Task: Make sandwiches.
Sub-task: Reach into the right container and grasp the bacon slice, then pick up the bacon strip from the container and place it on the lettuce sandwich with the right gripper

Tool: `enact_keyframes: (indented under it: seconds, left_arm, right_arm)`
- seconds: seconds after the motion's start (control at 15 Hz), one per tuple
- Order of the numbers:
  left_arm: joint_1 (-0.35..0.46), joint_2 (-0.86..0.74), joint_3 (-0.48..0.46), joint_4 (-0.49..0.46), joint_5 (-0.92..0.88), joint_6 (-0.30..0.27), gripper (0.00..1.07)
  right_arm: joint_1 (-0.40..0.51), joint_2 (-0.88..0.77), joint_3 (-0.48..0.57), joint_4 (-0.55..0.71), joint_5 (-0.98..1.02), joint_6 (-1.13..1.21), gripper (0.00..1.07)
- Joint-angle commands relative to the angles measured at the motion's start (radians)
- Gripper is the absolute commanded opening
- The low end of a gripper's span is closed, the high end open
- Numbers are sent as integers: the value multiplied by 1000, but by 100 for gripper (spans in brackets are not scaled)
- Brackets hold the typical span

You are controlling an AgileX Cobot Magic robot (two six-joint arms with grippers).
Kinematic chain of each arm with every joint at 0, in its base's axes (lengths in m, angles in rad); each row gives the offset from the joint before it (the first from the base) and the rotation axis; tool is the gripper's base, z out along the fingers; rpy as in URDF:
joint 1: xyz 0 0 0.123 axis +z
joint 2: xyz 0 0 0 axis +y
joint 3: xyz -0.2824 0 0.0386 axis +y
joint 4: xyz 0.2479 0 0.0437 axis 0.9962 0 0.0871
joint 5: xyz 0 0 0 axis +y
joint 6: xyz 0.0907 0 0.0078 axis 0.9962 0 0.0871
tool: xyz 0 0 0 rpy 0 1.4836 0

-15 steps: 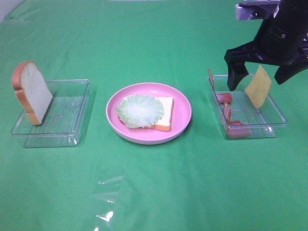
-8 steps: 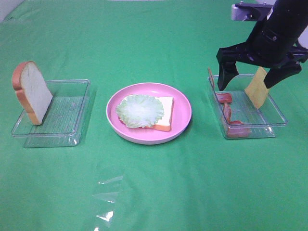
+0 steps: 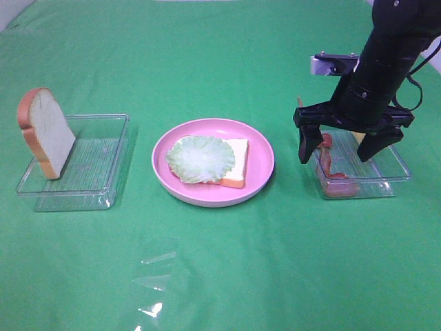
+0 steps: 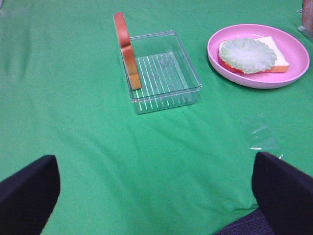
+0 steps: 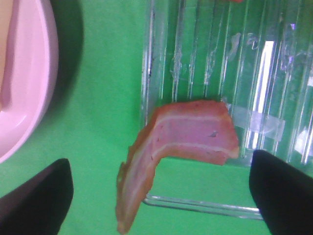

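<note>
On the pink plate (image 3: 260, 165) lies a bread slice (image 3: 238, 160) with a pale green lettuce leaf (image 3: 200, 158) on it. A second bread slice (image 3: 45, 131) stands on edge in the left clear tray (image 3: 96, 172). Bacon strips (image 3: 329, 165) lie in the right clear tray (image 3: 393, 172). My right gripper (image 3: 337, 148) is open and low over that tray, its fingers on either side of the bacon (image 5: 190, 137). The cheese is almost hidden behind the arm. My left gripper (image 4: 154, 196) is open and empty over the cloth, apart from the standing bread (image 4: 124, 49).
A green cloth covers the table. A small clear scrap of film (image 3: 155, 286) lies on the cloth near the front. The plate also shows in the left wrist view (image 4: 293, 58) and in the right wrist view (image 5: 29, 73).
My right gripper has come down and a little to the left, from above the cheese to low over the bacon in the right tray. The cheese is now hidden behind the arm.
</note>
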Motion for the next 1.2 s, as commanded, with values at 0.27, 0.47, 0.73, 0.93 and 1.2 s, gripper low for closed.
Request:
enact_keyframes:
  seconds: [0.27, 0.47, 0.73, 0.93, 1.2]
  left_arm:
    - [3, -17, 0, -3, -1, 1, 102]
    - [3, -17, 0, -3, -1, 1, 102]
    - [3, -17, 0, -3, -1, 1, 102]
    - [3, -17, 0, -3, -1, 1, 102]
    - [3, -17, 0, -3, -1, 1, 102]
  right_arm:
    - [1, 21, -2, 5, -24, -11, 57]
    - [1, 21, -2, 8, -23, -7, 9]
    - [1, 16, -2, 16, -23, -39, 0]
    - [1, -21, -3, 15, -17, -40, 0]
    - [1, -110, -3, 15, 0, -62, 0]
